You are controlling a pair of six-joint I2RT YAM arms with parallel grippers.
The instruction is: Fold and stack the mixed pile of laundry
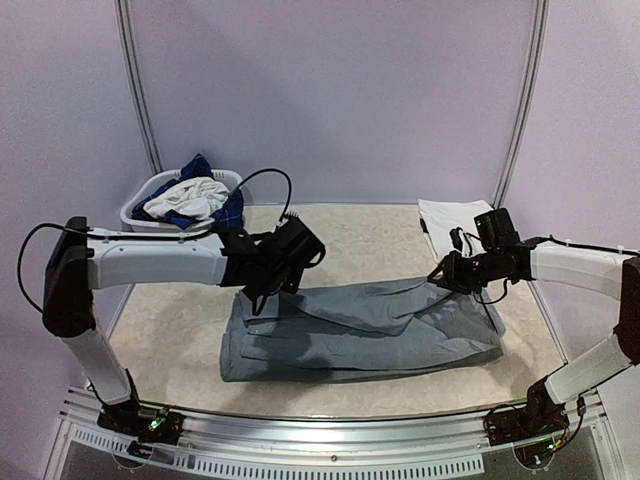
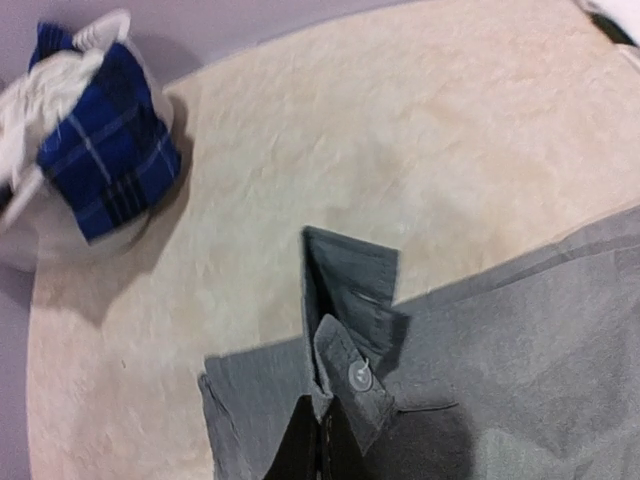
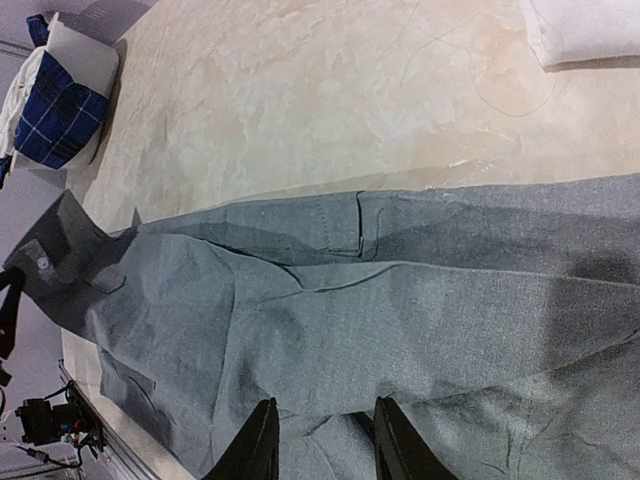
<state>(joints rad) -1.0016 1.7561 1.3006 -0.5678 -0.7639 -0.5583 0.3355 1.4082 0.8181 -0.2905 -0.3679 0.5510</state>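
A grey long-sleeved shirt lies spread across the middle of the table. My left gripper (image 1: 258, 292) is at its left end, shut on the sleeve's cuff just below its button (image 2: 359, 375); in the left wrist view the gripper (image 2: 325, 445) pinches that raised flap. My right gripper (image 1: 446, 275) is at the right end of the shirt (image 3: 400, 300), where the gripper (image 3: 325, 440) has its fingers a little apart, holding nothing, just above the grey cloth. The rest of the laundry pile (image 1: 190, 200), blue plaid (image 2: 110, 160) and white pieces, fills the basket.
The white oval basket (image 1: 140, 195) stands at the table's far left corner. A folded white cloth (image 1: 445, 215) lies at the far right, behind my right gripper. Beige tabletop (image 1: 350, 240) shows between them.
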